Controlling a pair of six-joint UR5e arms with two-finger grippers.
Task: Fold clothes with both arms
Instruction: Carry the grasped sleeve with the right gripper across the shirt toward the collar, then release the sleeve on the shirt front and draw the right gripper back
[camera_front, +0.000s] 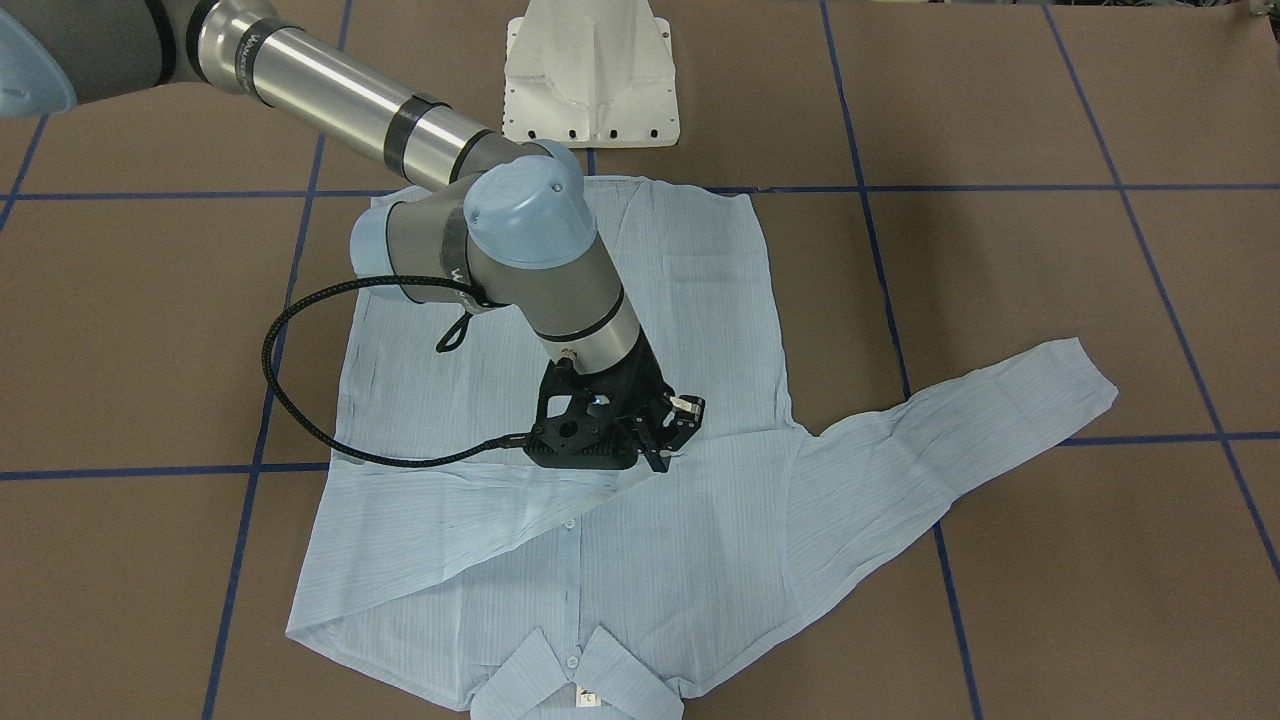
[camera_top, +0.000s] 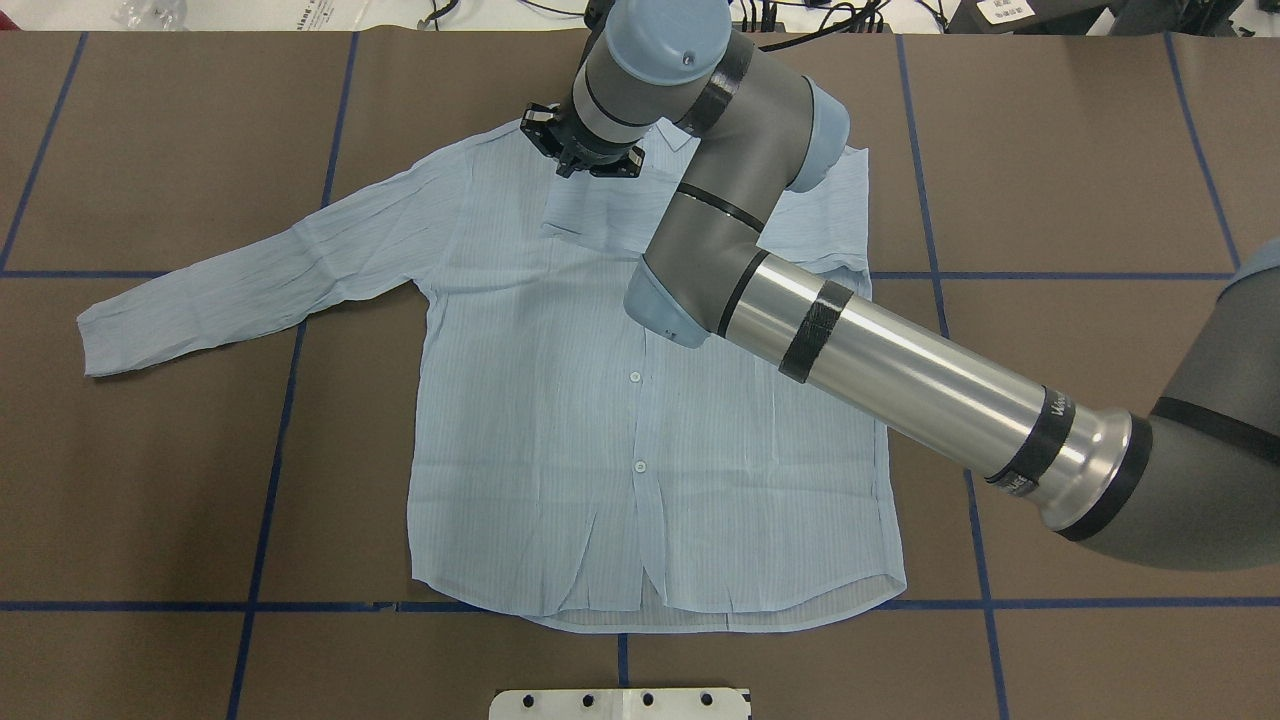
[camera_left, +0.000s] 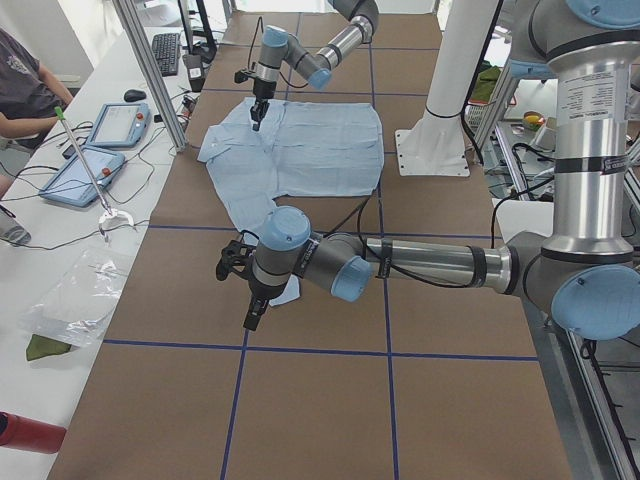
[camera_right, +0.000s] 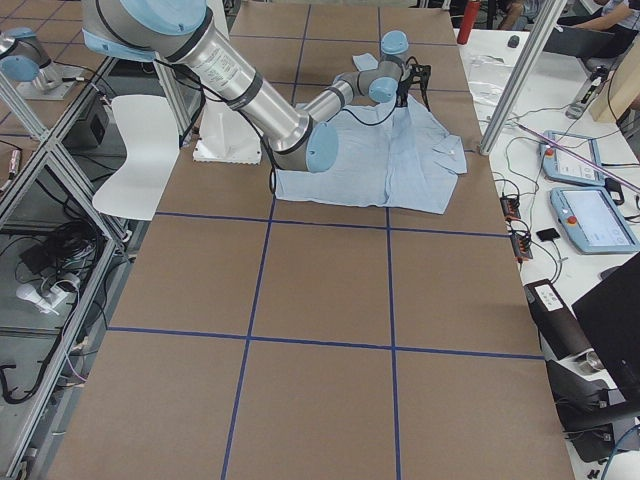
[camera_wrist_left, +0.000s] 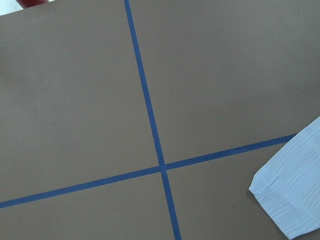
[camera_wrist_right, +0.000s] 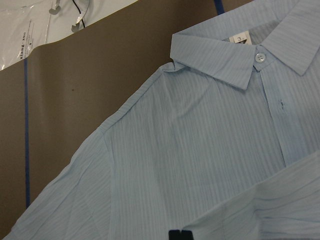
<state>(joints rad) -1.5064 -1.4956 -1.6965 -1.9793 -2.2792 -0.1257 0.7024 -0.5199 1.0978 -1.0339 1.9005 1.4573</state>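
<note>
The shirt lies flat on the desk, buttons up, one sleeve crossed over its chest, the other sleeve spread out. Thin and limp; I'd pinch that cuff. On the right gripper the jaws are shut; on the left gripper, I cannot tell how the jaws stand.

The shirt is lying on the table, one sleeve stretching leftward. The right gripper is hanging above its chest, the left gripper just beyond the cuff.
</note>
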